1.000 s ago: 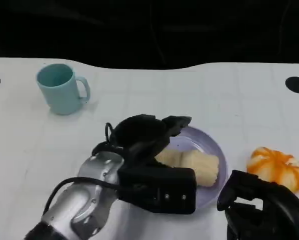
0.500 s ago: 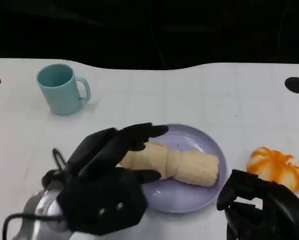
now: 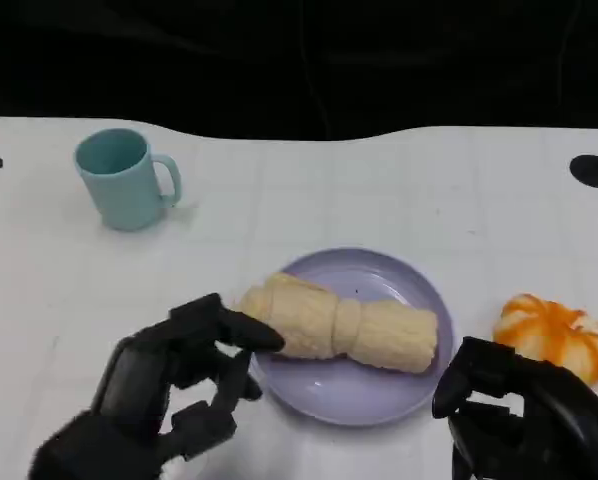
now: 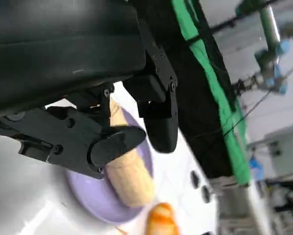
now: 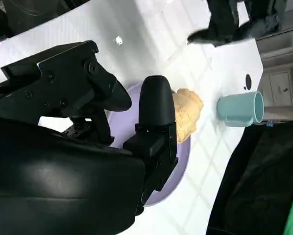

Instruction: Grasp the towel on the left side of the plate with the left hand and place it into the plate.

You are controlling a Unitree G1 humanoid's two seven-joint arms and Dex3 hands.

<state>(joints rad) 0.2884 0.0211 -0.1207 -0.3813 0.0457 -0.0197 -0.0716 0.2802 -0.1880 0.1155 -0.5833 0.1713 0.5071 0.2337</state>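
You are working in a robot lab or test room, not a home. The white tabletop (image 3: 399, 190) is backed by a black curtain (image 3: 299, 60). In the left wrist view you can see a green strip (image 4: 210, 73) edging that black cloth, and another robot arm (image 4: 266, 73) with blue joints beyond it.

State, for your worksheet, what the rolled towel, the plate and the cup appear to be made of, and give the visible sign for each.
Towel: soft terry-type cloth, pale yellow, matte; its surface looks fuzzy and it bulges around a pinched middle.
Plate: probably plastic, possibly glazed ceramic; smooth lilac surface with a faint sheen and a thin rim.
Cup: likely plastic, matte teal, uniform colour with a moulded handle.
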